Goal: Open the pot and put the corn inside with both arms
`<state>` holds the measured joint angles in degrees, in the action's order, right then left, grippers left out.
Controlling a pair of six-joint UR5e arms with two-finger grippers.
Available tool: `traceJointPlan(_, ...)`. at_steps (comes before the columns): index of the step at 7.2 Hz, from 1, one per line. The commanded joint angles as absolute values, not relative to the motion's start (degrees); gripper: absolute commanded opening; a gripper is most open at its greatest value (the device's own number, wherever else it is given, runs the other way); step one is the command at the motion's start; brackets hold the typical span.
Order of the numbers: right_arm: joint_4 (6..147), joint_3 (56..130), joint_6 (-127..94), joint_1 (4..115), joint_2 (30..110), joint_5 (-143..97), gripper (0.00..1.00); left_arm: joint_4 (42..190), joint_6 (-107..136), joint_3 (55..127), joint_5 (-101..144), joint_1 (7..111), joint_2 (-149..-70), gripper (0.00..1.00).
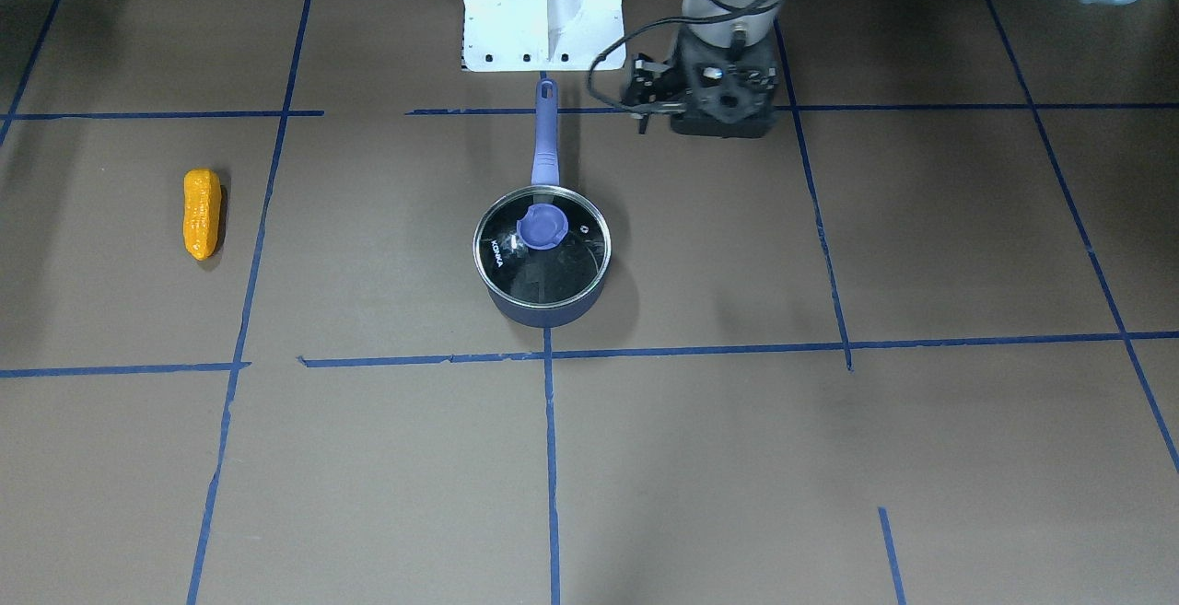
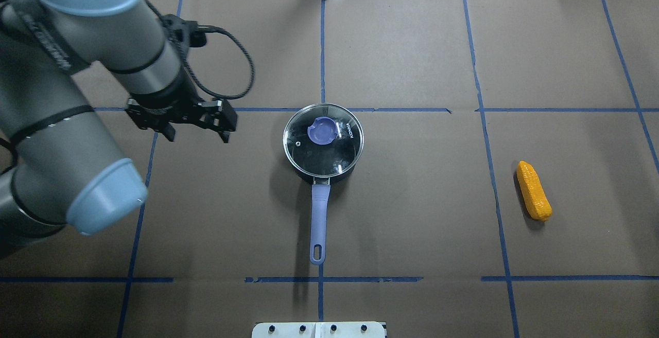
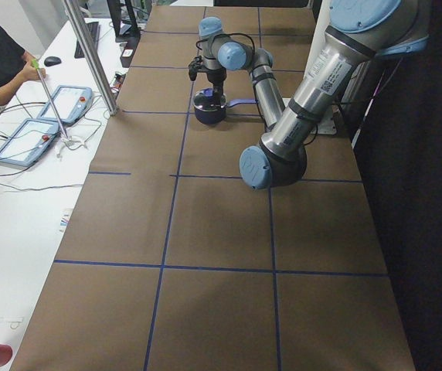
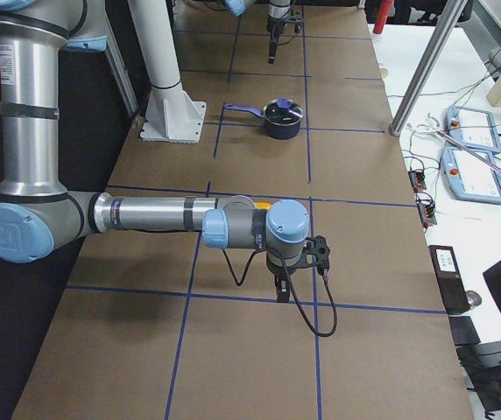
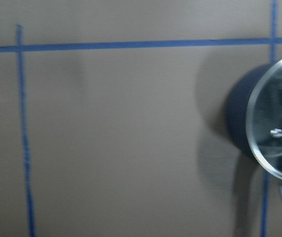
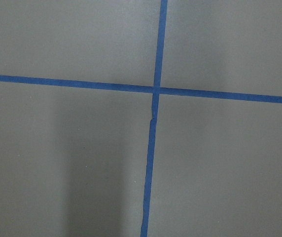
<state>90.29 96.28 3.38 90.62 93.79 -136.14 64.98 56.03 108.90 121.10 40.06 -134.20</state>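
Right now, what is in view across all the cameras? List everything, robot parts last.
pot: one, navy with a purple handle, table centre, lid on
lid: one, glass with a purple knob, on the pot
corn: one, orange-yellow, lying to the robot's right, apart from the pot
tape: blue grid lines on the brown table
mount: one, white, at the robot's edge
left gripper: black, open, left of the pot
right gripper: black, at the table's right end, state unclear

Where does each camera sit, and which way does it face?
Overhead: behind, looking forward-down; left arm, open left tool, pot, corn.
Front-facing: opposite, looking back; left arm, same pot, corn, mirrored.
Exterior left: table's end; left arm near.
Exterior right: other end; right arm near.
Left wrist: down at pot; no body.
Right wrist: down at tape cross; no body.
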Motion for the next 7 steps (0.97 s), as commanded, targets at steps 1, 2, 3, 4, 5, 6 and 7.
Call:
traceJointPlan(1, 90.3, 96.3, 3.3, 90.6, 93.7, -136.5, 1.00, 72.0, 59.2, 99.0, 120.1, 38.4, -140.4, 1.00)
traceJointPlan(2, 90.2, 96.3, 3.3, 90.6, 93.7, -136.3, 1.00, 76.9, 61.0, 94.7, 119.1, 37.3, -142.0, 1.00)
traceJointPlan(3, 90.1, 96.2, 3.4, 90.6, 93.8, -136.3, 1.00, 77.3, 61.2, 89.4, 117.8, 36.7, -145.7, 1.00)
traceJointPlan(4, 90.1, 96.2, 3.3, 90.6, 93.8, -136.2, 1.00, 77.4, 61.2, 87.0, 117.8, 36.7, -147.2, 1.00)
traceJointPlan(5, 90.1, 96.2, 3.3, 90.6, 93.8, -136.3, 1.00, 78.4, 61.2, 86.6, 117.8, 36.6, -147.1, 1.00)
traceJointPlan(6, 90.1, 96.3, 3.3, 90.6, 93.8, -136.3, 1.00, 80.2, 61.5, 85.1, 117.7, 36.1, -147.1, 1.00)
traceJointPlan(7, 90.1, 96.2, 3.3, 90.6, 93.7, -136.3, 1.00, 83.0, 62.4, 83.0, 117.7, 35.8, -147.1, 1.00)
